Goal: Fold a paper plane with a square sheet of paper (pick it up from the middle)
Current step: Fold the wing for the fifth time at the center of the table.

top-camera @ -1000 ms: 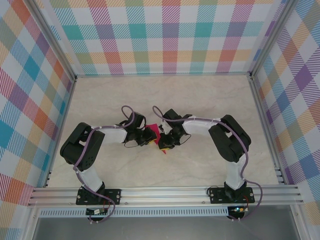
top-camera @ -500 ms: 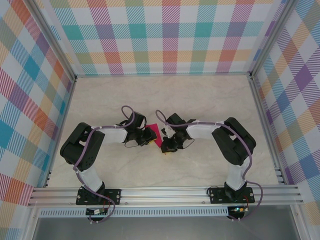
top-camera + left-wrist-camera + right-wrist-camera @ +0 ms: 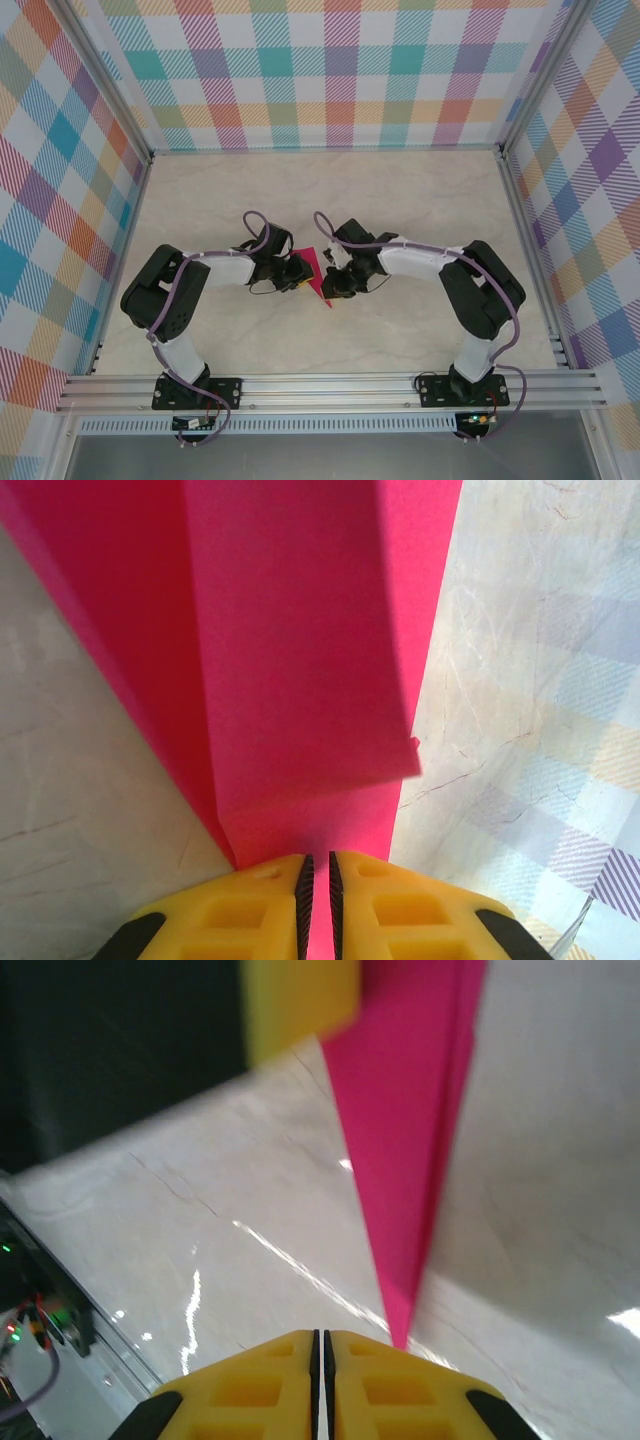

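A narrow magenta-pink paper plane (image 3: 314, 272) sits at the middle of the pale marbled tabletop (image 3: 400, 200), between the two arms. From above, its long axis runs from the far side toward the near edge, leaning slightly right, with the sharp point nearest the arm bases. In the left wrist view the plane (image 3: 300, 660) shows flat overlapping layers with one straight lengthwise fold and a small torn-looking corner on its right edge. The left gripper (image 3: 299, 278) has its yellow fingers nearly closed over the middle of the plane's width. In the right wrist view the plane (image 3: 405, 1160) tapers to its tip just beside the right gripper (image 3: 321, 1345), whose jaws are pressed together with nothing between them (image 3: 337, 284); whether the tip touches a finger is unclear.
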`<state>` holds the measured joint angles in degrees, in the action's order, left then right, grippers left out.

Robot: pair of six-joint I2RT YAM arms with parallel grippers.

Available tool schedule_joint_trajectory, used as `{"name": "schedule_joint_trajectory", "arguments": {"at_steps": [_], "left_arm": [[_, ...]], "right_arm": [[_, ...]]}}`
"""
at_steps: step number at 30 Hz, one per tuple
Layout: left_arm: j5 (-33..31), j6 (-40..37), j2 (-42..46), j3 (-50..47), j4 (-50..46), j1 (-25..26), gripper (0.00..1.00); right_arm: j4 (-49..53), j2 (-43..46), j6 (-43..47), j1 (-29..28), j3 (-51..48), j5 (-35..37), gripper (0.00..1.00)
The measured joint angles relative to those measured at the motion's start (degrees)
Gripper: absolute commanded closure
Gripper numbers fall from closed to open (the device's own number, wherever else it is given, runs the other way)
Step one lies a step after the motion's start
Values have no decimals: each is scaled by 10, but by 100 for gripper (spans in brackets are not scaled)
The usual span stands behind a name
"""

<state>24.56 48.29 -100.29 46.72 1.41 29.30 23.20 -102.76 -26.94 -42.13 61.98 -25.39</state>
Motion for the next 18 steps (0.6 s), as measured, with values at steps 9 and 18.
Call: {"name": "schedule_joint_trajectory", "arguments": {"at_steps": [9, 18], "left_arm": [[3, -6, 0, 1, 0, 0, 84], [2, -54, 6, 26, -37, -2, 80]], "right_arm": [[-30, -80, -13, 0, 34, 12, 89], [-30, -85, -14, 1, 33, 14, 91]]}}
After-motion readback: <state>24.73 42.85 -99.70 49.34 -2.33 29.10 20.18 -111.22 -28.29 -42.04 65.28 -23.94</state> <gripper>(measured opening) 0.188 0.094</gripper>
